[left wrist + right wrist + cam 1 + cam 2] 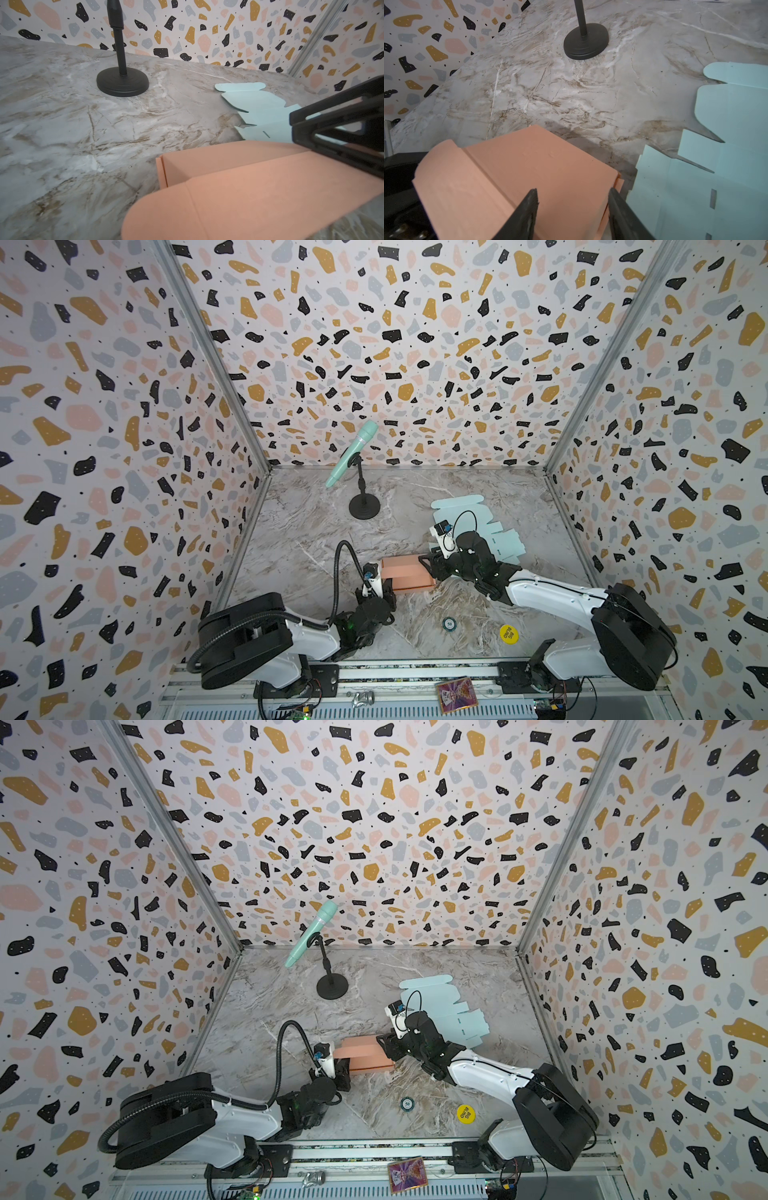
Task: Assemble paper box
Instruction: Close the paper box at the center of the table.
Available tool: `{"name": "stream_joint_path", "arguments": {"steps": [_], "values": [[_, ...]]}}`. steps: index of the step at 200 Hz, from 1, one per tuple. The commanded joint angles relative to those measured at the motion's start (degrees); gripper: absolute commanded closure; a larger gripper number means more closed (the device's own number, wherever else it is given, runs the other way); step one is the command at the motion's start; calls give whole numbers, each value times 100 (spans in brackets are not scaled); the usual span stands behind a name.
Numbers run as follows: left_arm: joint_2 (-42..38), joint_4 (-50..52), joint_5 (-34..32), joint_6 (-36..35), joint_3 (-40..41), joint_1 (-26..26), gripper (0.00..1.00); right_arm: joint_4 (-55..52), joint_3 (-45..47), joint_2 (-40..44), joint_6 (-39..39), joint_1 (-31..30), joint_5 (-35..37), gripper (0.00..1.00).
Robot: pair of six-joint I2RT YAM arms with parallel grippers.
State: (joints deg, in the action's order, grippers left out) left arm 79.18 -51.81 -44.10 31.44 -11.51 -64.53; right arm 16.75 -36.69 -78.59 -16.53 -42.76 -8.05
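The folded salmon-pink paper box (405, 572) sits on the marble tabletop (299, 531) between the two arms. The right gripper (572, 207) straddles its end with jaws parted around the cardboard, while the left gripper (384, 591) presses against the opposite end; whether it is grasping is unclear. A flat pale-blue cardboard blank (503, 541) lies just beside.

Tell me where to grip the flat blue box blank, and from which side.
Grip the blue blank by its far tab, coming in low from the back wall side. It lies flat on the table, so only an edge flap offers purchase, and that one is clear of the right gripper.
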Motion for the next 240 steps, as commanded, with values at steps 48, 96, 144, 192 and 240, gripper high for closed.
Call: {"name": "stream_joint_path", "arguments": {"steps": [48,96,144,192,240], "values": [[-2427,1931,1412,392,565,-43,20,221,114,-126,108,-136,225,46],[-4291,3901,1054,604,71,-42,10,237,142,-215,163,-205,276,46],[-3230,5019,619,1003,-1393,142,10,223,215,-254,154,-239,306,47],[-2282,4961,1786,1024,-1895,1259,13,212,249,-296,78,-259,188,47],[-1443,4626,2316,873,-1782,1672,16,263,319,-296,-25,-259,84,47]]}}
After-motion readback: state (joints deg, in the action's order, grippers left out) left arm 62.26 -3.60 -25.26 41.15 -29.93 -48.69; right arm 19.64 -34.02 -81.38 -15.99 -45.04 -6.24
